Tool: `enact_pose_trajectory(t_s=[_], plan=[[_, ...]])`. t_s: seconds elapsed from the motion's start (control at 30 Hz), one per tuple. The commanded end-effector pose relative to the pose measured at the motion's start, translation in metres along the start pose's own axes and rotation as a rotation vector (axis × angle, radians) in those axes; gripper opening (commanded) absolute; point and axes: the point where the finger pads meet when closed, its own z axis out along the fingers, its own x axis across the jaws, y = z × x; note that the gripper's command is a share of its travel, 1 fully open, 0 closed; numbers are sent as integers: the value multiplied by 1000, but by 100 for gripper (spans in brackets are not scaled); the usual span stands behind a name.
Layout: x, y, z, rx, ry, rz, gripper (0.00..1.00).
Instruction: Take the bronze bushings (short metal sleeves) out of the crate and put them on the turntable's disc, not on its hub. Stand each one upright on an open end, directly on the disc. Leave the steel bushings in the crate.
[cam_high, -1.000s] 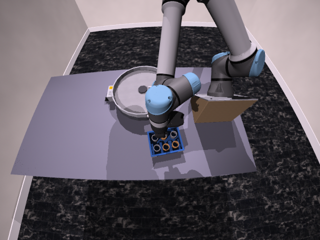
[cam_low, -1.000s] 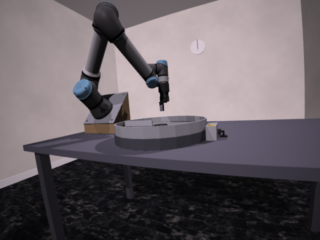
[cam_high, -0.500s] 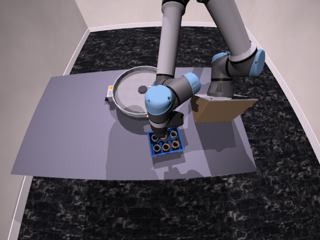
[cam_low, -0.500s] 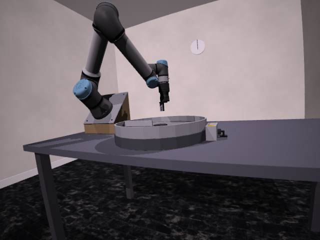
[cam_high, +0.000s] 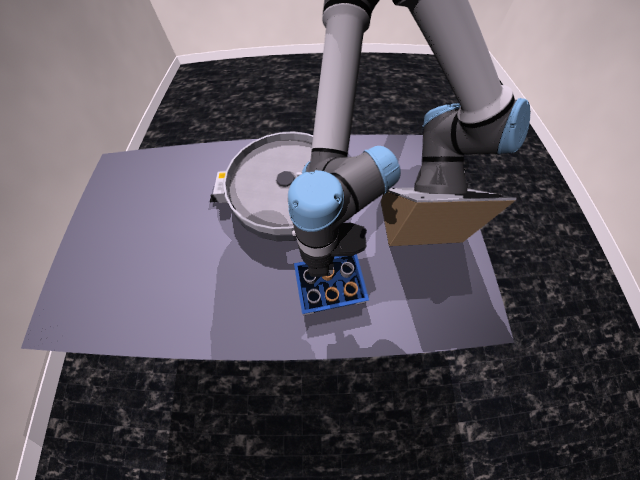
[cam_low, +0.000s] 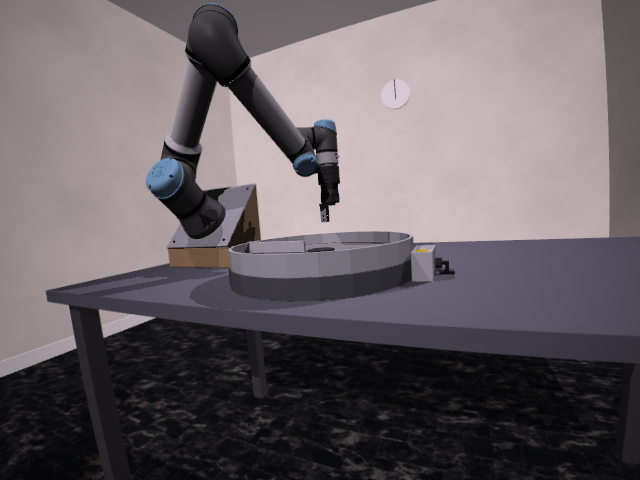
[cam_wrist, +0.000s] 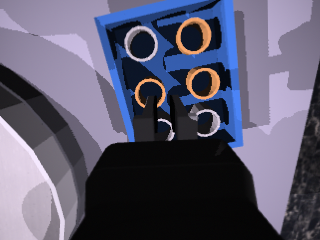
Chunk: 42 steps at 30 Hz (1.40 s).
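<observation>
We hover our partly open, empty tool (cam_high: 321, 272) (cam_low: 324, 221) (cam_wrist: 163, 107) above the crate (cam_high: 332, 307) (cam_wrist: 239, 120) (presumably lining up a bronze pick).

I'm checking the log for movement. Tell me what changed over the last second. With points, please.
Nothing visibly changed. The gripper (cam_high: 321, 272) (cam_low: 324, 221) (cam_wrist: 163, 107) is over the crate (cam_high: 334, 306) (cam_wrist: 237, 100) as before, at the same height as far as I can tell; nothing was taken hold of or let go. All six bushings (cam_high: 331, 301) (cam_wrist: 217, 82) remain in the crate, and the turntable (cam_high: 258, 222) (cam_low: 320, 266) (cam_wrist: 59, 210) stayed put.
</observation>
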Motion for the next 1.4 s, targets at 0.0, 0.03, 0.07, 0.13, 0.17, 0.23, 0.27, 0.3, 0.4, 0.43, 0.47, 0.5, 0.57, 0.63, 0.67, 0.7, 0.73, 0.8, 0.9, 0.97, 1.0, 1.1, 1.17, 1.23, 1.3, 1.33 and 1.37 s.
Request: enact_pose_trajectory(t_s=[0.0,0.03,0.07,0.13,0.17,0.23,0.27,0.3,0.4,0.43,0.47,0.5,0.57,0.63,0.67,0.7,0.73,0.8,0.9,0.97,1.0,1.1,1.17,1.23,1.3,1.33,1.37], plan=[[1,1,0,-1,1,0,36],[1,1,0,-1,1,0,36],[1,1,0,-1,1,0,36],[1,1,0,-1,1,0,36],[1,1,0,-1,1,0,36],[1,1,0,-1,1,0,36],[1,1,0,-1,1,0,36],[1,1,0,-1,1,0,36],[1,1,0,-1,1,0,36],[1,1,0,-1,1,0,36],[1,1,0,-1,1,0,36],[1,1,0,-1,1,0,36],[1,1,0,-1,1,0,36],[1,1,0,-1,1,0,36],[1,1,0,0,1,0,36],[1,1,1,0,1,0,36],[1,0,2,1,1,-1,36],[0,-1,7,3,-1,-3,36],[0,-1,18,3,-1,-3,36],[0,-1,18,3,-1,-3,36],[0,-1,22,3,-1,-3,36],[0,-1,37,3,-1,-3,36],[0,-1,46,4,-1,-3,36],[0,-1,52,4,-1,-3,36],[0,-1,56,4,-1,-3,36],[0,-1,57,4,-1,-3,36],[0,-1,57,4,-1,-3,36]])
